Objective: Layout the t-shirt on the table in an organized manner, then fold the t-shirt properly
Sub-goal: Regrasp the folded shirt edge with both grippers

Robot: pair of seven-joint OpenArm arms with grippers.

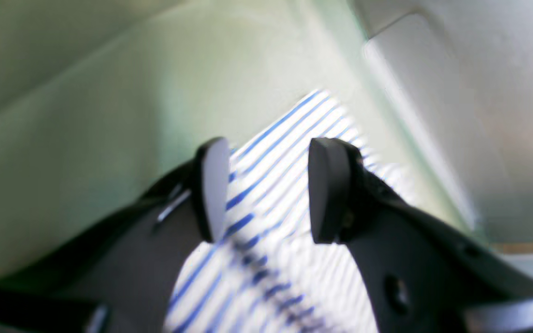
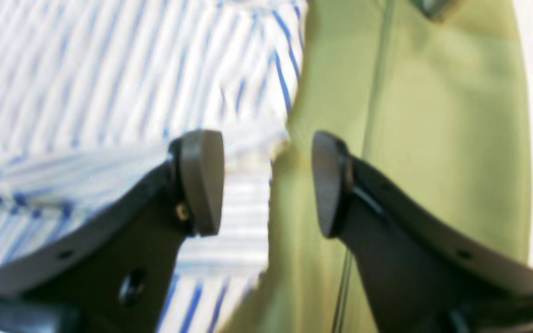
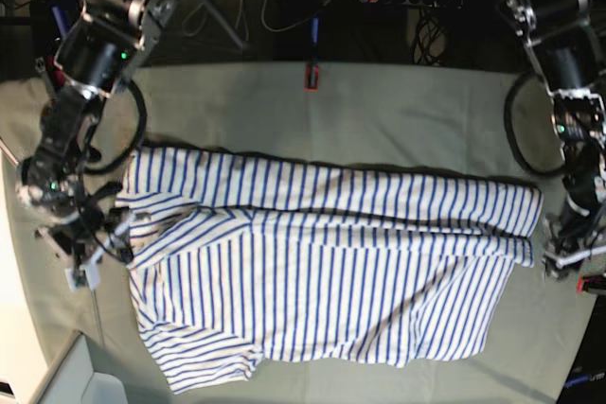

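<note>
The white cotton t-shirt with thin blue stripes [image 3: 322, 272] lies spread on the pale grey-green cloth tabletop [image 3: 398, 111], between the two tools. Its long axis runs tool to tool. Its far strip looks turned over once; more folding remains. The left tool [image 1: 266, 189] and the right tool [image 2: 266, 182] both stand spread, gripping nothing.

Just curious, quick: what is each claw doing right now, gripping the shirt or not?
Left gripper: open, over the t-shirt, gripping nothing.
Right gripper: open, at the shirt's edge, gripping nothing.
</note>
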